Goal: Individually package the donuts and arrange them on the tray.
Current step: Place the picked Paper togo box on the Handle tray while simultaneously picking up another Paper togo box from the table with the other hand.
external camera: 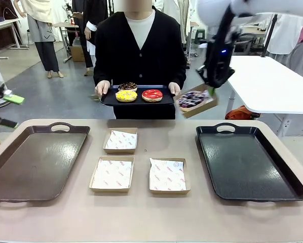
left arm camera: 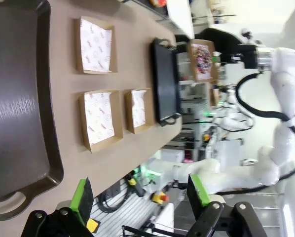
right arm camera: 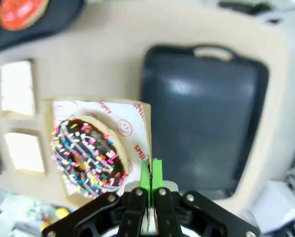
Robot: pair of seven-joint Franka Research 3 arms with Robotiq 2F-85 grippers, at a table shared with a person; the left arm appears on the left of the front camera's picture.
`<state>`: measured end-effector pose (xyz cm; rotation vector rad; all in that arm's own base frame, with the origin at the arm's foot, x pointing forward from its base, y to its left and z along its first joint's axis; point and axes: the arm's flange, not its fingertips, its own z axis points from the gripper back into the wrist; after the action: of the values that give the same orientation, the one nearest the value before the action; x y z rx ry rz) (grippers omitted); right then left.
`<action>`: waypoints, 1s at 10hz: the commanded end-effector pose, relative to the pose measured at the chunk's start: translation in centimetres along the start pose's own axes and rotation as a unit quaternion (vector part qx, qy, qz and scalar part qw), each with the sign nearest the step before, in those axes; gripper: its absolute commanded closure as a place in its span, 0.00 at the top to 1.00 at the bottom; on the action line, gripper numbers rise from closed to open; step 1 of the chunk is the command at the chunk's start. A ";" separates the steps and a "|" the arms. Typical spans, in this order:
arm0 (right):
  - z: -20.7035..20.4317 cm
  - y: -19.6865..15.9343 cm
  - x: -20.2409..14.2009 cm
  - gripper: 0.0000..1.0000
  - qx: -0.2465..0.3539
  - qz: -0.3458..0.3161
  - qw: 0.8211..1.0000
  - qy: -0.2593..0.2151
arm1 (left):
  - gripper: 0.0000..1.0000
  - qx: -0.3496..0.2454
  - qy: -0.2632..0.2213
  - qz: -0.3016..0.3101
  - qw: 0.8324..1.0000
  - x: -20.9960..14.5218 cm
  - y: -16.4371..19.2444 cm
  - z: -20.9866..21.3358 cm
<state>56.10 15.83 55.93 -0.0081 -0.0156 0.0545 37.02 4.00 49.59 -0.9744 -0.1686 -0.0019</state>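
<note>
The step in hand looks like bringing the boxed donut down onto the big black tray (right arm camera: 202, 123), which lies below the right gripper (right arm camera: 150, 170) and off to one side of it; the arm should go slowly and keep the box (right arm camera: 100, 116) flat, because it is held by just one edge and already looks a bit tipped (the donut could slide out); a corner spot would leave room for three more boxes; the right gripper's green pads (right arm camera: 145, 173) are pinched tight on the box wall; the dark donut with coloured sprinkles (right arm camera: 86, 157) sits inside the box, just beside the pads; the left gripper (left arm camera: 139, 192) hangs wide open, holding nothing, well apart from the donut.
</note>
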 end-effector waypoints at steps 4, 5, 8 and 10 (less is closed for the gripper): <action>-3.6 -10.4 -4.3 0.01 0.066 -0.040 0.997 0.024 | 1.00 0.246 0.025 -0.020 0.969 5.6 -10.3 -8.6; -5.0 -11.8 -4.7 0.01 0.075 -0.045 0.996 0.028 | 1.00 0.280 0.019 -0.025 0.959 6.7 -11.2 -10.6; -9.4 -13.4 -4.9 0.01 0.108 -0.060 0.992 0.040 | 1.00 0.350 0.008 -0.046 0.936 10.0 -11.8 -18.1; -8.5 -13.3 -4.5 0.01 0.083 -0.064 0.993 0.050 | 1.00 0.386 0.020 -0.057 0.921 11.1 -10.5 -22.4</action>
<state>52.17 2.05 45.96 0.1703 0.0964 -0.0752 48.98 -18.46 47.72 -0.2205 -0.1755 -0.0749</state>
